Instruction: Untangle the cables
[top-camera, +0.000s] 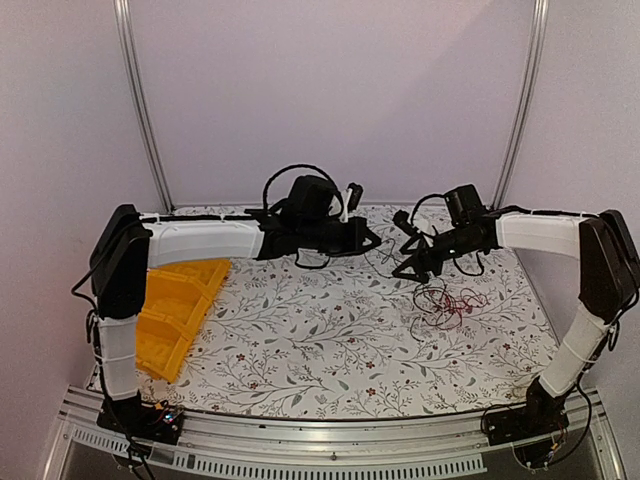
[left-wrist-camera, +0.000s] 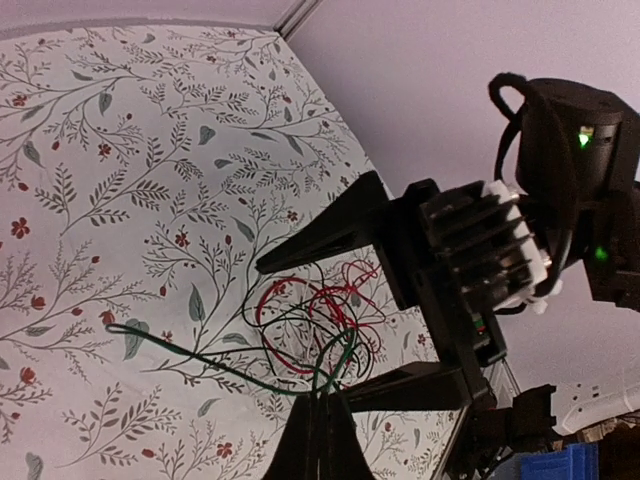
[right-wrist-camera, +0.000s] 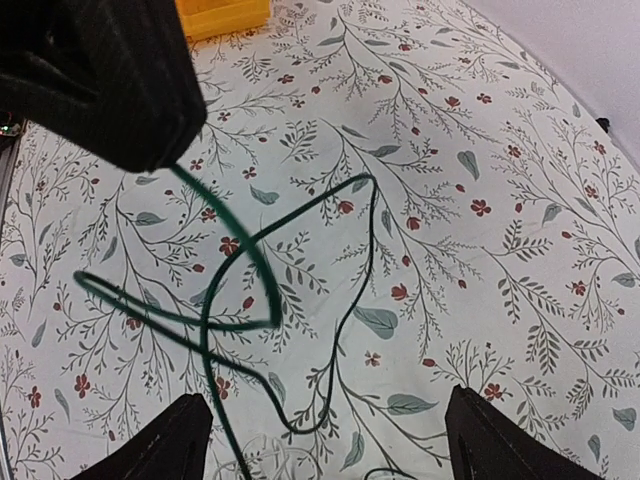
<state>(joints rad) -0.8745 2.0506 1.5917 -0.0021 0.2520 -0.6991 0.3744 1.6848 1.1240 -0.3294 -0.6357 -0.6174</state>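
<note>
1. The left arm's fingers (left-wrist-camera: 320, 445) are pressing together, pinching a dark green strand (right-wrist-camera: 205, 325) that is trailing down onto the floral tabletop (top-camera: 300, 340). The right arm's fingers (right-wrist-camera: 185, 445) are standing spread wide, gripping nothing.
2. The cables (top-camera: 447, 303) are lying in a loose red-and-black heap on the tabletop, towards the right side, just below the right fingers.
3. These wires are looking feather-light and limp. They seem thin enough to be slipping out of a weak pinch, and are likely snagging on one another.
4. I'm judging the best hold to be a single free run at the heap's edge, away from the crossings, drawing it out gently.
</note>
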